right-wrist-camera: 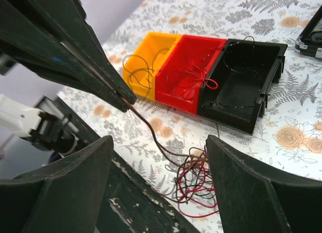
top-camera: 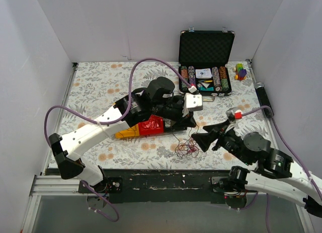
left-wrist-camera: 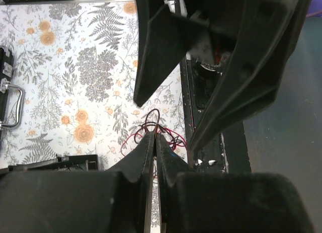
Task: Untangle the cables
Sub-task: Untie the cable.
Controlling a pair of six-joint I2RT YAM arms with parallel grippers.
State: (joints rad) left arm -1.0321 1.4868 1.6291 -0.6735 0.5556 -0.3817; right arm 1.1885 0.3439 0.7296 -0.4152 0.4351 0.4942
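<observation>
The cables (top-camera: 187,147) are a small tangle of dark red, black and brown wires on the floral cloth near the front edge. They also show in the left wrist view (left-wrist-camera: 168,138) and the right wrist view (right-wrist-camera: 204,182). My left gripper (top-camera: 192,123) is shut on one brown cable (right-wrist-camera: 151,130), which hangs in a slack curve from its tips (right-wrist-camera: 123,99) down to the tangle. In its own view the jaws (left-wrist-camera: 155,135) are pressed together on the strand. My right gripper (top-camera: 197,137) is open wide and empty, its fingers (right-wrist-camera: 160,138) in the air to the right of the tangle.
A yellow bin (right-wrist-camera: 148,54), a red bin (right-wrist-camera: 193,67) and a black bin (right-wrist-camera: 244,87) stand in a row behind the tangle, each with loose wires in it. An open poker-chip case (top-camera: 206,62) and coloured blocks (top-camera: 241,71) sit at the back. The black front rail (top-camera: 166,175) is close by.
</observation>
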